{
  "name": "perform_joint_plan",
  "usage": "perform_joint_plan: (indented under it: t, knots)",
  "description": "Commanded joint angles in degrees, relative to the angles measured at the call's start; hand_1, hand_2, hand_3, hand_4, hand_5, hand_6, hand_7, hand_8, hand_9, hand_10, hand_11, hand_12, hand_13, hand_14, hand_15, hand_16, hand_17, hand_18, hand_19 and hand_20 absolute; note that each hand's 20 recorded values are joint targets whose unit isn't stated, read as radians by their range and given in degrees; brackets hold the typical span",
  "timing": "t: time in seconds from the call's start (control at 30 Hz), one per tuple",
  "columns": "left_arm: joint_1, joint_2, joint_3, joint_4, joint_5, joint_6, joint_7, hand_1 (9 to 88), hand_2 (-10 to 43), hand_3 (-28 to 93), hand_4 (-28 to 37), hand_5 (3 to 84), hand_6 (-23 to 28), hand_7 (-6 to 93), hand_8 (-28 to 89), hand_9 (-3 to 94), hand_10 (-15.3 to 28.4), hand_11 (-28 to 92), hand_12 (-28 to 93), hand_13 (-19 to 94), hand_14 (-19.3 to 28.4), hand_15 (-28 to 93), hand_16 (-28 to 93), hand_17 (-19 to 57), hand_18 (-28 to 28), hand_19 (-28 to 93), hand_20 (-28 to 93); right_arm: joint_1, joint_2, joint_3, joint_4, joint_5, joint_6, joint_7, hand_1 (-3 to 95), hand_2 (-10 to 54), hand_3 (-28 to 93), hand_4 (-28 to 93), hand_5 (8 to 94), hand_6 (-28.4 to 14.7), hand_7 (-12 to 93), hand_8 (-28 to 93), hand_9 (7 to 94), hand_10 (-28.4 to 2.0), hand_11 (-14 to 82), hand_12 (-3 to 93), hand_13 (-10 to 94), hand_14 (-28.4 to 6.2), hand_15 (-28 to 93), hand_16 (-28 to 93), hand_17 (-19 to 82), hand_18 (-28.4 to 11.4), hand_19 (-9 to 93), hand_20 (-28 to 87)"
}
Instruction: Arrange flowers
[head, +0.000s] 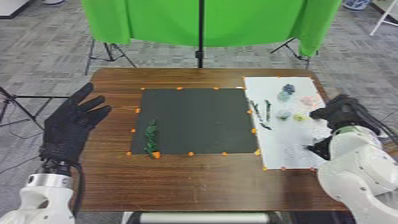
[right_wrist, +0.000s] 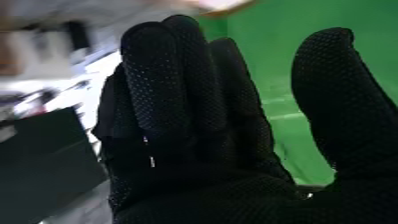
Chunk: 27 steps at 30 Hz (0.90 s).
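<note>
Across the frame's centre, black mat (head: 202, 117) beside white sheet (head: 289, 141). At left, left hand (head: 71, 120), fingers spread; at right, right hand (head: 349, 114), fingers straight, thumb apart. Lower left on mat, leafy green sprig (head: 150, 136); upper right, on sheet, coloured flowers (head: 289, 89).

At the right edge of the table (head: 195, 187), the right robot hand (head: 351, 114) hides part of the white sheet (head: 282, 137). The tufts (head: 289, 89) toward the far right corner are too small (mere dabs, really) to identify. The picture's bottom edge cuts off the left arm (head: 44, 192) and right arm (head: 355, 162).
</note>
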Motion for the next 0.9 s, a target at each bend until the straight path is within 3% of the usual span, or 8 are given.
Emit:
perform_joint_plan:
  t: [0.03,0.23,0.53,0.77,0.9]
  knots:
    - [0.3,-0.95,0.25,0.20,-0.27,-0.18,-0.29,24.7,6.0,78,-23.2,35.5,7.7,12.5,-10,34.5,20.4,25,12,27,28.4,55,-8,-6.9,28.4,64,-8,-10.1,1.4,7.1,1.3,0.2,-5.4,3.4,36.4,-7.8,75,-26,59.0,-6.3,13,-11,68.8,-20.4,36.4,16.3,67,-15.4,68,11,32,-28.2,92,19]
    - [0.6,-0.72,-0.17,-0.04,-0.38,0.37,0.14,24.8,5.9,78,-23.2,35.4,7.7,12.6,-9,34.7,20.5,25,12,27,28.4,55,-8,-6.8,28.4,64,-8,-13.4,1.2,10.1,1.0,3.8,-8.1,2.3,36.5,-9.2,75,-26,58.8,-6.0,13,-11,67.0,-20.8,36.8,15.9,65,-16.4,70,10,30,-28.4,92,19]
    - [-0.1,-1.28,0.04,0.35,-0.18,0.14,-0.75,25.0,5.8,78,-22.9,35.4,7.8,13.1,-10,34.7,20.6,25,12,27,28.4,55,-8,-6.8,28.4,64,-8,-12.5,0.6,7.3,1.6,2.9,-8.6,1.4,37.1,-9.5,75,-27,60.5,-5.1,14,-11,66.5,-20.5,37.6,16.0,64,-16.5,70,9,29,-28.4,90,21]
    - [0.4,-0.90,0.13,0.19,-0.44,0.48,0.15,25.1,5.8,78,-22.8,35.4,7.9,13.1,-10,34.8,20.6,25,12,27,28.4,55,-8,-6.8,28.4,64,-8,-11.0,1.1,4.2,3.3,1.7,-10.8,0.9,38.4,-9.5,75,-27,62.3,-4.7,15,-11,67.4,-20.2,37.9,15.9,65,-16.2,70,9,29,-28.4,89,23]
    - [0.4,-1.29,-0.12,0.12,-0.33,0.31,-0.22,25.2,5.8,78,-22.8,35.4,7.9,13.1,-10,34.8,20.6,26,12,27,28.4,55,-8,-6.8,28.4,64,-7,-8.7,2.2,0.0,5.7,-0.4,-10.2,0.9,42.4,-9.5,74,-27,67.3,-3.4,15,-12,71.0,-18.4,38.0,16.0,68,-14.6,68,9,30,-28.4,89,23]
